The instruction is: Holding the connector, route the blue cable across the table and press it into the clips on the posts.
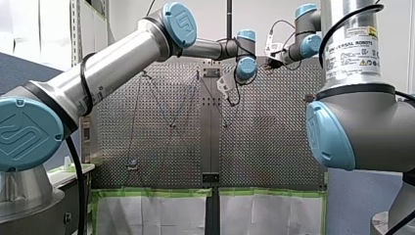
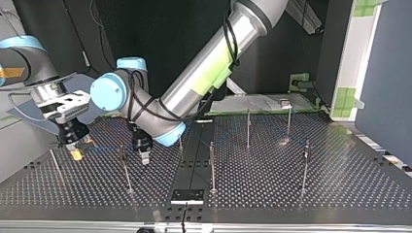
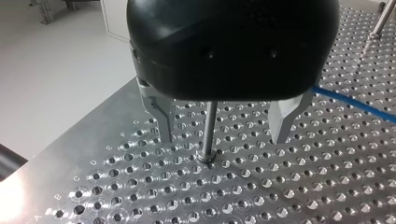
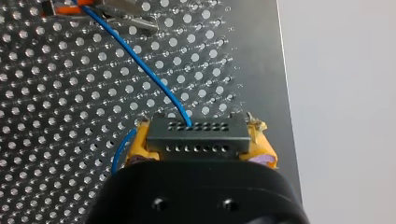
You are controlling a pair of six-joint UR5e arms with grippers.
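One thin blue cable [image 4: 135, 58] leaves one black multi-hole connector [image 4: 198, 127] over the perforated table [image 4: 46, 98] — clamped by my yellow-padded right gripper [image 4: 198, 142]. My left gripper [image 3: 222, 137] straddles one metal post [image 3: 209, 128], fingers wide. Arm label [image 1: 353, 49]: "UNIVERSAL ROBOTS".

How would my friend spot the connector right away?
At the edge of the perforated table hangs my right gripper. Between its yellow-padded fingers sits the connector, a dark block. Only it has two rows of tiny holes and the blue cable coming out.
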